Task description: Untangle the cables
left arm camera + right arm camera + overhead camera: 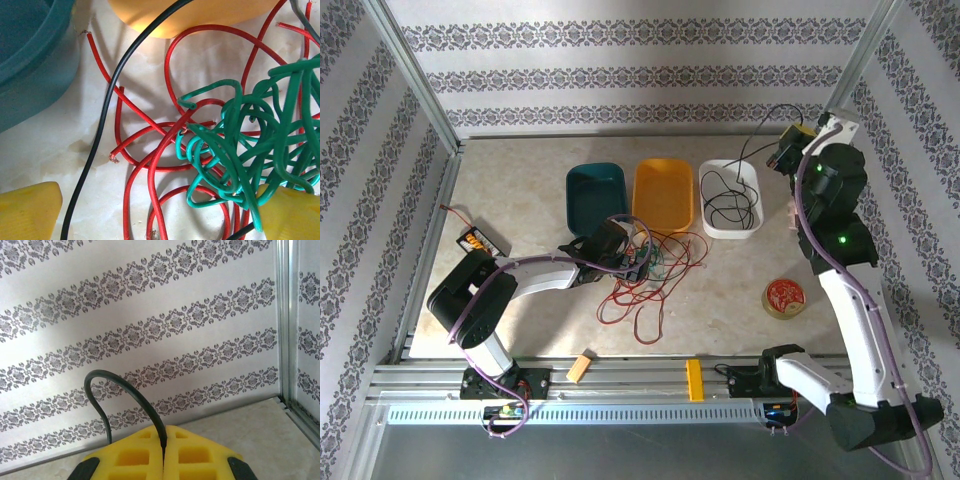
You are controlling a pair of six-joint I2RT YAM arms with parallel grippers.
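Observation:
The cables lie in a tangle (650, 272) at the table's middle, with red loops (150, 165) spread on the surface and a green knot (250, 145) over them. My left gripper (160, 217) hovers low over this tangle, open, its yellow fingertips (30, 210) on either side of red strands and holding nothing. A black cable (107, 105) runs past on the left. My right gripper (164, 435) is raised at the back right (796, 133), shut on a black cable (127, 385). That cable arcs down (752, 143) into the white tray (756, 178), where more of it is coiled.
A teal bin (582, 205) and an orange bin (663, 195) stand just behind the tangle, left of the white tray. A black-and-orange battery box (480, 240) sits at the left, a round red-patterned disc (785, 297) at the right. Small blocks (582, 367) rest on the front rail.

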